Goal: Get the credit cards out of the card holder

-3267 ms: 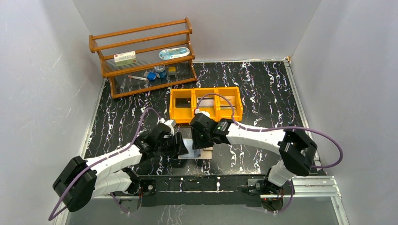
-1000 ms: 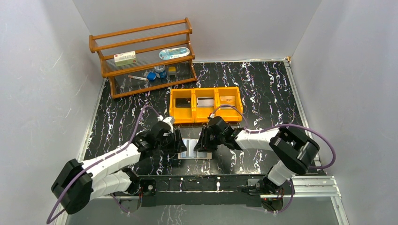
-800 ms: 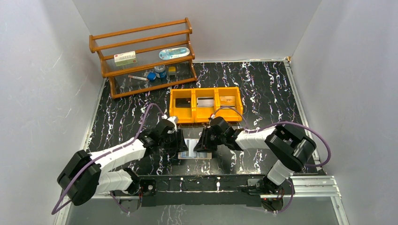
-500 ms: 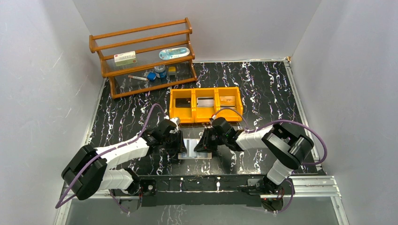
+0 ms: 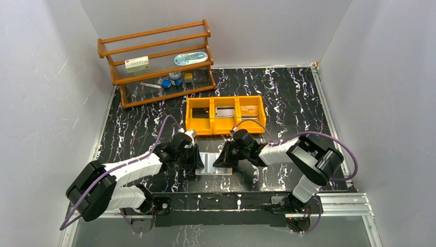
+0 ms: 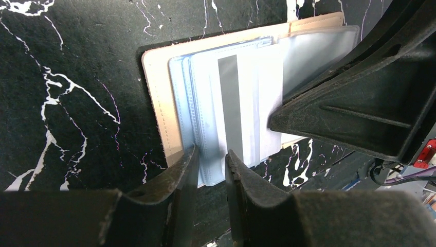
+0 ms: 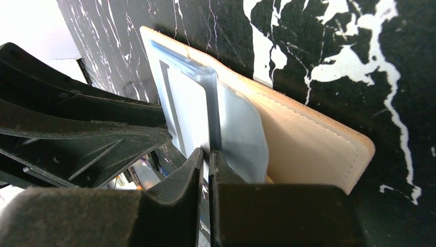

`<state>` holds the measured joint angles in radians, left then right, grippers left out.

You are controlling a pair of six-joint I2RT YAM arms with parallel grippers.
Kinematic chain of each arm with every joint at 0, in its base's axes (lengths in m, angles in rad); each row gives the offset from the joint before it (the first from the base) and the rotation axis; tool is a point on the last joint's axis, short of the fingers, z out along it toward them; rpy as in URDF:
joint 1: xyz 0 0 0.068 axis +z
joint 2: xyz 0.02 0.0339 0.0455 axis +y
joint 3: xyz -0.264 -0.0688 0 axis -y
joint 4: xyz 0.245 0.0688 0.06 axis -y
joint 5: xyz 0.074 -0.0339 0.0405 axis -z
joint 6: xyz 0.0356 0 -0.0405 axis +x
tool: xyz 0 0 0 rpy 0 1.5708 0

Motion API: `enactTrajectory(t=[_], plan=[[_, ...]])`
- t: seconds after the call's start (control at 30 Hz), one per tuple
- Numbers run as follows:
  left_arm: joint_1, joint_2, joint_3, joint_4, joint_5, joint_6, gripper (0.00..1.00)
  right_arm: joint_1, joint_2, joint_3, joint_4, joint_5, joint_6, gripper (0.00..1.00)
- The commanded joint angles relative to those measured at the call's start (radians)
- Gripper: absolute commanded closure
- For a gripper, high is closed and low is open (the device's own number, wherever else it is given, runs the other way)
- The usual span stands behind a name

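Observation:
The card holder point(image 5: 210, 163) lies open near the table's front edge; its tan cover point(image 6: 157, 103) carries pale blue pocket leaves. A white credit card point(image 6: 247, 98) with a grey stripe sits in a pocket. My left gripper point(image 5: 196, 158) point(image 6: 211, 154) is shut on the near edge of the pocket leaves. From the other side my right gripper point(image 5: 222, 158) point(image 7: 206, 152) is shut on a thin raised edge where the card point(image 7: 187, 108) meets a blue leaf. Three other cards lie in the yellow bin, dark point(image 5: 202, 113), silvery point(image 5: 224, 112) and tan point(image 5: 250, 109).
The yellow three-compartment bin point(image 5: 226, 129) stands just behind the holder. A wooden rack point(image 5: 157, 62) with small items is at the back left. The two grippers face each other across the holder, almost touching.
Both grippers have narrowed over the last second. The right gripper came down from above the holder to its middle. The left arm edged in slightly; the holder has not moved.

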<state>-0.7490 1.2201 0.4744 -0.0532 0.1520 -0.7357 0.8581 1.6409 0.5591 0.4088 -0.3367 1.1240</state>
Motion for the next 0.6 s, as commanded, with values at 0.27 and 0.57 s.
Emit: enactTrajectory(t=[0.27,0.57], plan=[[-0.009,-0.024,-0.02,-0.021,0.004,-0.005,0.77,-0.029,-0.081,-0.047,-0.065,0.042,-0.028,0.92],[-0.009,-0.062,0.008,-0.046,-0.008,0.005,0.74,-0.037,-0.074,-0.039,-0.067,0.01,-0.053,0.87]])
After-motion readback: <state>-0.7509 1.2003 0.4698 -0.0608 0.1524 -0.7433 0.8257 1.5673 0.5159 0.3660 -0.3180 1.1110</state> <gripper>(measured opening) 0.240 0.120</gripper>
